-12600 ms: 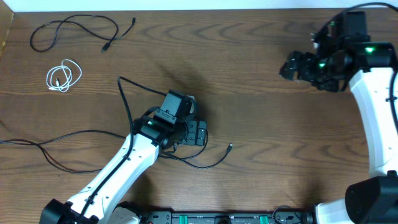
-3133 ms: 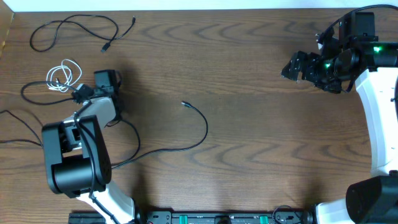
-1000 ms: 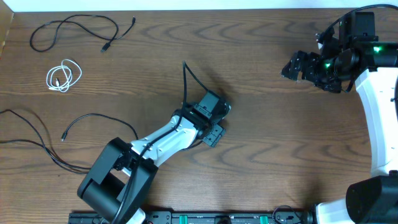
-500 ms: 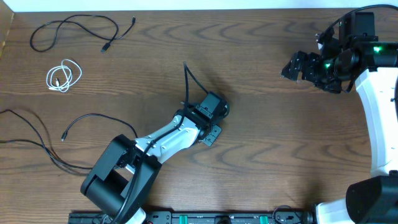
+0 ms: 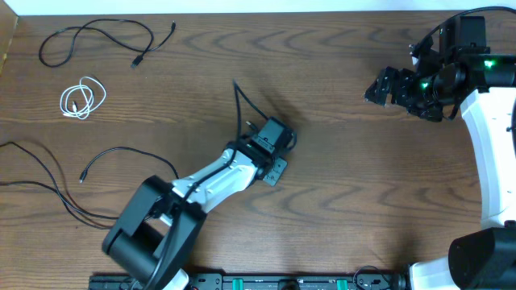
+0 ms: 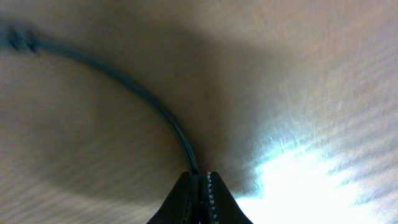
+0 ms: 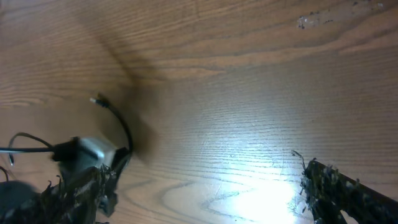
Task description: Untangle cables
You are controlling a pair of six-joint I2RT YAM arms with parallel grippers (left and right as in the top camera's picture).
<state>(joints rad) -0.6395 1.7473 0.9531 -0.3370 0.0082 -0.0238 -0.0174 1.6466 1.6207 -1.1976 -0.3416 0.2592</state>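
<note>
My left gripper (image 5: pixel 260 133) is at the middle of the table, shut on a thin black cable (image 5: pixel 239 101) that runs up from the jaws to its free plug end. In the left wrist view the fingers (image 6: pixel 183 190) meet on that cable (image 6: pixel 143 93), which curves away to a plug at the far left. The right wrist view shows that cable (image 7: pixel 118 121) too. A second black cable (image 5: pixel 97 34) and a white coiled cable (image 5: pixel 81 98) lie at the top left. A long black cable (image 5: pixel 48 179) trails off the left edge. My right gripper (image 5: pixel 383 87) (image 7: pixel 205 199) hangs open at the far right, holding nothing.
The wooden table (image 5: pixel 347 185) fills the view. The left arm (image 5: pixel 201 181) lies diagonally from the bottom left to the centre. The right arm's white link (image 5: pixel 488 153) runs along the right edge. A white strip borders the table's far edge.
The left gripper's jaws have shut on the black cable at the table's middle. The cable's free end has shifted slightly left. The right arm has not moved.
</note>
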